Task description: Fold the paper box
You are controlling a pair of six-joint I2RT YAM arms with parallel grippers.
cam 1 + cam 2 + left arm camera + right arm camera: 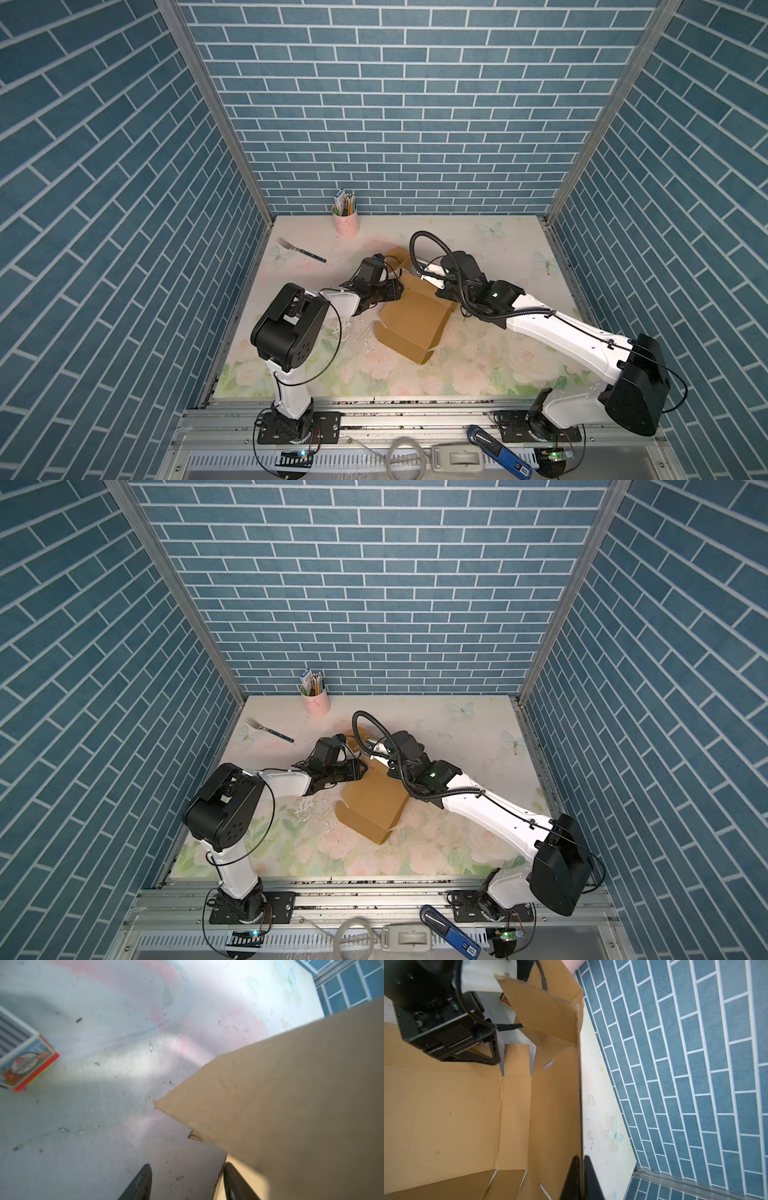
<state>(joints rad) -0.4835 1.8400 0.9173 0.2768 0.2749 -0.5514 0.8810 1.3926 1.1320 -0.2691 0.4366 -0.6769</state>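
The paper box (415,324) is a brown cardboard sheet, partly folded, lying mid-table in both top views (374,808). One far panel (556,1105) stands upright, and my right gripper (580,1160) is shut on its top edge. A side flap (542,1012) leans inward from that panel. My left gripper (187,1169) is at the box's left side (398,287) and is open, with only bare table between its fingers. One of its fingers (232,1182) rests against a cardboard edge beneath a raised flap (291,1095).
A pink cup (345,224) of pencils stands at the back wall, with a fork (301,250) on the table to its left. A small printed carton (27,1059) lies near the left gripper. Brick-patterned walls enclose three sides. A blue-handled tool (498,451) lies on the front rail.
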